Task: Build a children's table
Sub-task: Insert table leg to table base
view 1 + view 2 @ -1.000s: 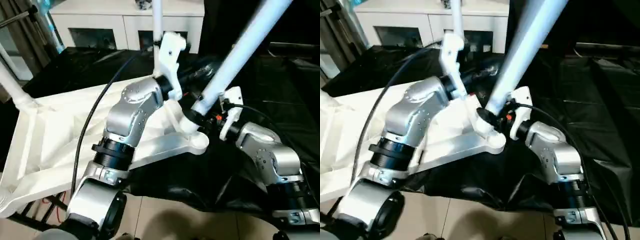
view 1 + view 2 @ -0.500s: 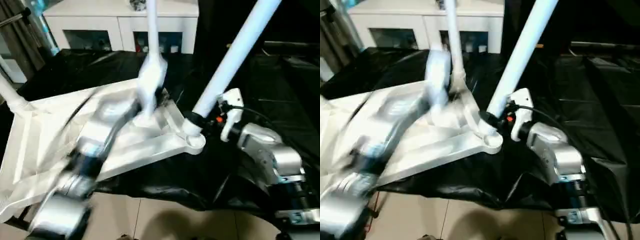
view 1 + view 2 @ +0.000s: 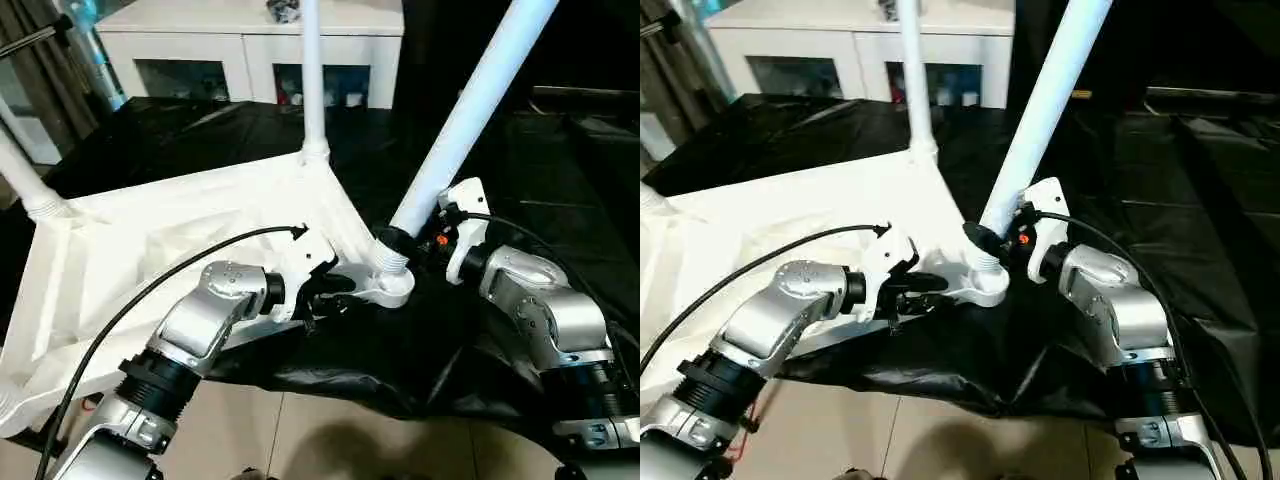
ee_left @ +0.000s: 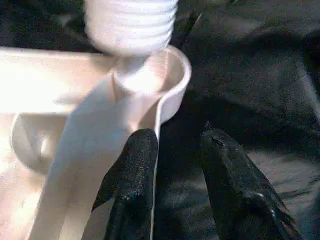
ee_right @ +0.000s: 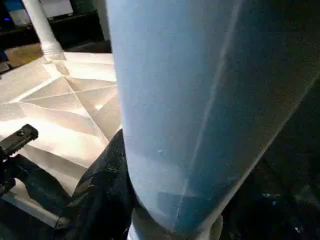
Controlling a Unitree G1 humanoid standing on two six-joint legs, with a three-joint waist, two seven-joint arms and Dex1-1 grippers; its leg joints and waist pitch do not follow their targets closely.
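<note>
Right gripper (image 3: 405, 238) clamps tilted leg (image 3: 470, 110) at corner socket (image 3: 388, 283) of upturned tabletop (image 3: 150, 250). Left gripper (image 4: 175, 165) slightly open at socket rim. Suggest: brace socket, straighten leg, then screw in.

The tabletop (image 3: 150, 260) lies underside up on a sheet-covered surface (image 3: 560, 200), its near right corner socket (image 3: 392, 285) toward the robot's right. A leg (image 3: 470, 110) rises from that socket, tilted rightward. A second leg (image 3: 312, 75) stands at the far corner, a third (image 3: 25, 180) at the far left. The left gripper (image 3: 335, 295) sits just left of the socket; the right gripper (image 3: 425, 235) is at the leg's base. Behind stands a cabinet (image 3: 240, 60).
</note>
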